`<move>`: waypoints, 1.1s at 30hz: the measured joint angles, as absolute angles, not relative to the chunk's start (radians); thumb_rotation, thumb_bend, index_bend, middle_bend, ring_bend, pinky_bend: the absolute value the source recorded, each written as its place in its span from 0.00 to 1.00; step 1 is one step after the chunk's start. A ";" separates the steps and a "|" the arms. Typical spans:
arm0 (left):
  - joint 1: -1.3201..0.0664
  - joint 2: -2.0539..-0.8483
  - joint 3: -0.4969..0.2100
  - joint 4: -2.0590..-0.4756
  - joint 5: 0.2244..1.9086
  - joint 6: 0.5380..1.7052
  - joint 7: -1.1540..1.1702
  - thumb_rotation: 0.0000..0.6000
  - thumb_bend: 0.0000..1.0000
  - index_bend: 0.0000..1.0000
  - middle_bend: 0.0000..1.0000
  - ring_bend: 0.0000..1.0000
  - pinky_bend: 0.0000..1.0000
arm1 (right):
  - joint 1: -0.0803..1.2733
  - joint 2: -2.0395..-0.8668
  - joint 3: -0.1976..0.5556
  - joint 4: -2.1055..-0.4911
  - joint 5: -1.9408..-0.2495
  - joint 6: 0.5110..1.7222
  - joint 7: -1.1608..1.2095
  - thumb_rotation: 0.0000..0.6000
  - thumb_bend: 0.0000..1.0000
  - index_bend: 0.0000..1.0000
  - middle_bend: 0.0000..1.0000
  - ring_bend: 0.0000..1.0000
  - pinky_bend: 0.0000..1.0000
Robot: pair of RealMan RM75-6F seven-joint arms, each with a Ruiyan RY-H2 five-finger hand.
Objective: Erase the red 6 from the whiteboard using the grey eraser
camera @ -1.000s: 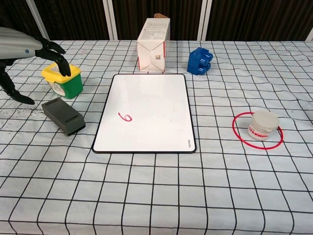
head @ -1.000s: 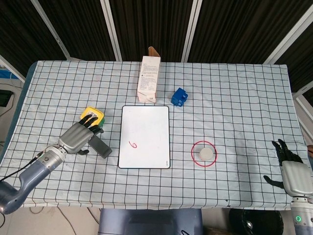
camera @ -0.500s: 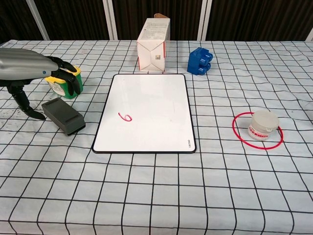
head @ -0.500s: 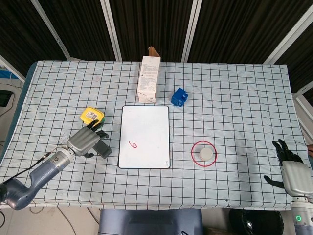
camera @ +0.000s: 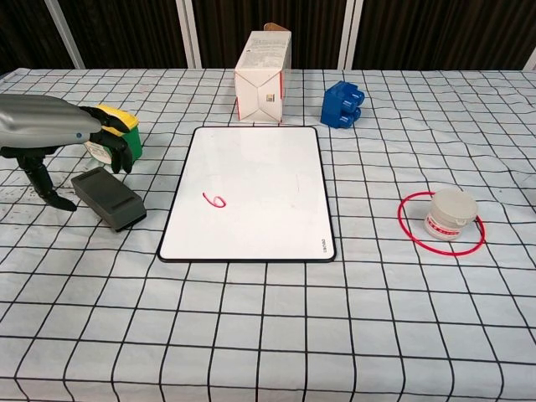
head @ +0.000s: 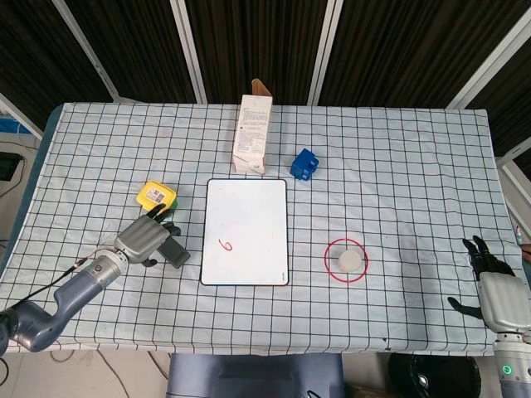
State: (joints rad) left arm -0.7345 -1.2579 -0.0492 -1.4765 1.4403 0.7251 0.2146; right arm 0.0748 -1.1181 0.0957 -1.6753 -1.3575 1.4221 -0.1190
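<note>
Top centre of the frame: tall white carton, red-trimmed, flap open, contents hidden. Left of centre: yellow-lidded green tub, lid on. Right: small white jar capped, standing inside a thin red ring. Near the carton, a blue plastic block, knobbly. Dead centre: flat whiteboard, glossy white, dark rounded frame, red 6 on its lower-left part. Just left of the board: grey eraser, matte slab, lying flat on the cloth. Over its far end: left hand, grey shell, dark fingers curled down beside the tub, thumb apart, gripping nothing. Lower right corner: right hand, fingers spread, empty, above the cloth at the counter edge. White cloth with black grid; dark slatted wall behind.
</note>
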 measured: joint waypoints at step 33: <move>-0.765 -1.314 -0.012 -1.413 1.440 0.750 0.213 1.00 0.14 0.38 0.38 0.00 0.00 | 0.078 -1.113 0.095 -1.684 -1.342 1.409 -0.120 1.00 0.00 0.10 0.07 0.22 0.26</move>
